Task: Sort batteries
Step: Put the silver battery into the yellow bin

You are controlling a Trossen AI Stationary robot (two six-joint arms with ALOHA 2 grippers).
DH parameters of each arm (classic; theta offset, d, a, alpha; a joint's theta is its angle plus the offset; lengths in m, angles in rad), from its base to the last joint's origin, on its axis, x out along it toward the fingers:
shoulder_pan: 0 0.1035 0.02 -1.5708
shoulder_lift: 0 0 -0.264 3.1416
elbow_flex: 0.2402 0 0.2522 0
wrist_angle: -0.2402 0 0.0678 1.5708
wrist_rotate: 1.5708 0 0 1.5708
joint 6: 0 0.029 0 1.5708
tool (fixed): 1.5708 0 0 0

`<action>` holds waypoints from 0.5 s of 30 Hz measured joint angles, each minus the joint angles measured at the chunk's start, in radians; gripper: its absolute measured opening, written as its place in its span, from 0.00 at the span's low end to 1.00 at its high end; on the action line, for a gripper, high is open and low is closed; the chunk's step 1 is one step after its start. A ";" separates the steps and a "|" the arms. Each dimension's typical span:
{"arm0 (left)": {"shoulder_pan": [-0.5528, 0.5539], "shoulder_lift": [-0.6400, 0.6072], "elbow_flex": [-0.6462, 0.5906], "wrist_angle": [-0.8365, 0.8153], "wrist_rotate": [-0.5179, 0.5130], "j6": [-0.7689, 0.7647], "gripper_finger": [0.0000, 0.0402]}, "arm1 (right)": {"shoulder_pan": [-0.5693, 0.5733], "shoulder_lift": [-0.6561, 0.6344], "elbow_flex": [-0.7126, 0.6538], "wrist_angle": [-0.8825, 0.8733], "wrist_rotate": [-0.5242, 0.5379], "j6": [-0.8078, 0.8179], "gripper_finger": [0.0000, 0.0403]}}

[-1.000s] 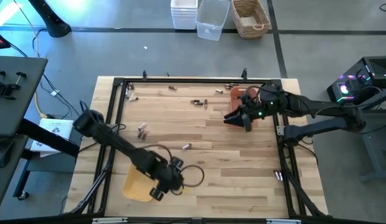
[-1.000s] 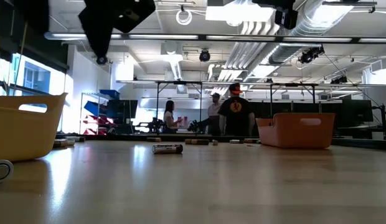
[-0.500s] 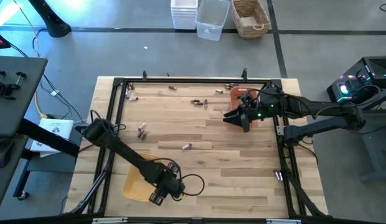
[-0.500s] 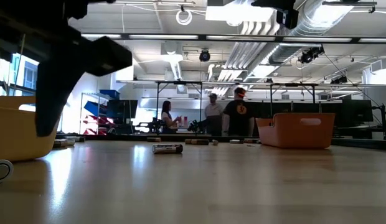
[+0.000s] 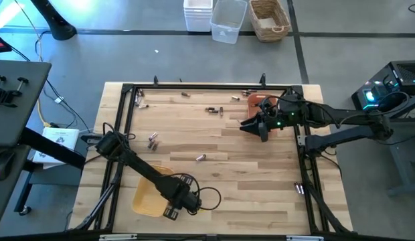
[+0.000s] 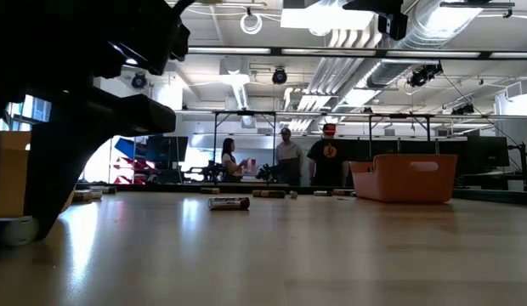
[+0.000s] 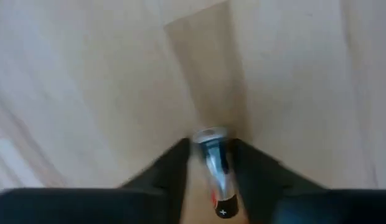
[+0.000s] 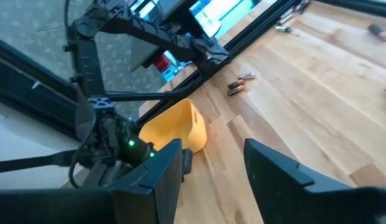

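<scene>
A silvery battery [image 7: 213,167] with a dark end lies on the wooden table just right of the yellow tray [image 5: 147,197], near the front edge. My left gripper [image 7: 210,163] points straight down over it, its fingers closed against the battery's two sides. The low view shows this battery [image 6: 10,229] at the foot of the dark gripper. My right gripper [image 8: 211,177] hangs open and holds nothing, above the table beside the orange tray [image 5: 256,102]. Loose batteries [image 5: 201,157] are scattered over the table. My left gripper pinches the battery's long sides [image 7: 225,163] between its two fingers, about mid-length. The fingers come from above, pointing down, and lie across the battery. Its silver end [image 7: 208,135] sticks out past the fingertips. The battery lies flat on the table.
More batteries lie at the left [image 5: 152,140], toward the far edge [image 5: 214,110] and at the right edge [image 5: 298,189]. A black frame [image 5: 194,87] rims the table. The low view shows a battery [image 6: 228,203] mid-table, the orange tray [image 6: 405,177] and people in the room behind.
My left gripper has come down beside the yellow tray, moving slightly toward the near edge, and now stands at table height over the battery. The battery has stayed where it was. My right gripper has kept its place.
</scene>
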 joint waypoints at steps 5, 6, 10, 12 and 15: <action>0.036 -0.069 -0.009 -0.061 0.022 0.021 0.07 | 0.000 0.000 0.000 -0.002 0.003 0.000 0.41; 0.046 -0.101 -0.008 -0.066 0.021 0.027 0.07 | 0.000 0.000 0.000 -0.003 0.003 0.000 0.41; 0.093 -0.244 -0.005 -0.045 0.008 0.036 0.07 | 0.000 0.000 0.000 -0.008 0.002 0.000 0.41; 0.108 -0.319 -0.005 -0.009 -0.008 0.019 0.07 | 0.000 0.000 0.000 -0.009 0.002 0.000 0.41; 0.121 -0.441 -0.004 -0.001 -0.053 -0.037 0.07 | 0.000 0.000 0.000 -0.008 0.005 0.000 0.41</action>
